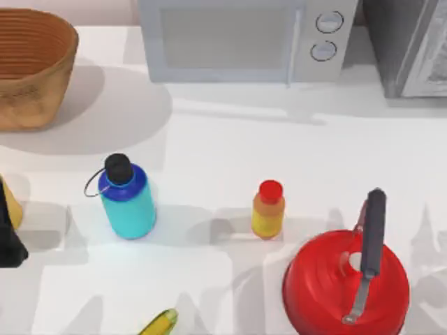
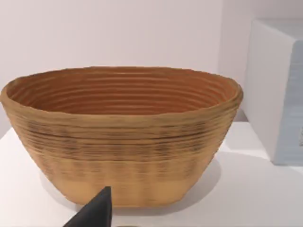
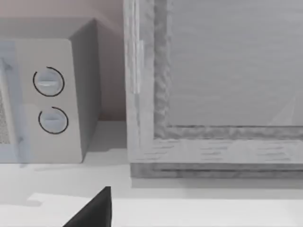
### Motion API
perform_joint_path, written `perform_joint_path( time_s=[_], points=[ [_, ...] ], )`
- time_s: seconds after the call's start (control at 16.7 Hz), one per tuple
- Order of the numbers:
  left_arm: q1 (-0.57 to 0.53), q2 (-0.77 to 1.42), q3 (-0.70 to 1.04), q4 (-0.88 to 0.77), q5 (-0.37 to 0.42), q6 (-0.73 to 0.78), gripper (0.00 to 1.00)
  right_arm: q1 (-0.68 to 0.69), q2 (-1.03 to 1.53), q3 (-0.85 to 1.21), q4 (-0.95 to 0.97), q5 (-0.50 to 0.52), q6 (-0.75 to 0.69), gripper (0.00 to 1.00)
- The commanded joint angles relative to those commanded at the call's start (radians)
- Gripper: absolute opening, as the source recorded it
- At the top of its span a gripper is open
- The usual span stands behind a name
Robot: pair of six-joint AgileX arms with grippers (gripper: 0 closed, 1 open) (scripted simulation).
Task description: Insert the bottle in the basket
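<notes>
The bottle (image 1: 127, 199) stands upright on the white table, left of centre: teal body, blue shoulder, black cap, thin loop strap at its left. The basket (image 1: 28, 77) sits at the far left back corner, tan woven wicker with a ribbed inside, and nothing shows inside it. In the left wrist view the basket (image 2: 123, 137) stands close ahead, with a dark part of my left gripper (image 2: 94, 213) low in front of it. My left arm (image 1: 8, 237) is at the table's left edge, left of the bottle and apart from it. A dark part of my right gripper (image 3: 94, 210) faces the back appliances.
A small yellow bottle with a red cap (image 1: 268, 209) stands mid-table. A red kettle with a dark handle (image 1: 346, 279) sits front right. A microwave (image 1: 244, 38) and a grey cabinet (image 1: 412, 45) line the back. A yellow object (image 1: 160, 324) lies at the front edge.
</notes>
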Motion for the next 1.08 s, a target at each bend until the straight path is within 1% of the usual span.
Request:
perform_joint_path(
  time_s=[0.12,0.24,0.48,0.72,1.08],
  points=[
    [0.0,0.0,0.0,0.0,0.0,0.0,1.0,0.0,0.0,0.0,0.0,0.0,0.0,1.0],
    [0.002,0.032,0.002,0.03,0.022,0.005,1.0,0.0,0.0,0.0,0.0,0.0,0.0,1.0],
    [0.023,0.222,0.003,0.192,0.123,0.039,1.0,0.0,0.0,0.0,0.0,0.0,0.0,1.0],
    [0.042,0.566,0.006,0.457,0.282,0.107,1.0,0.0,0.0,0.0,0.0,0.0,0.0,1.0],
    [0.056,1.216,0.029,0.927,0.575,0.22,1.0,0.0,0.0,0.0,0.0,0.0,0.0,1.0]
  ],
)
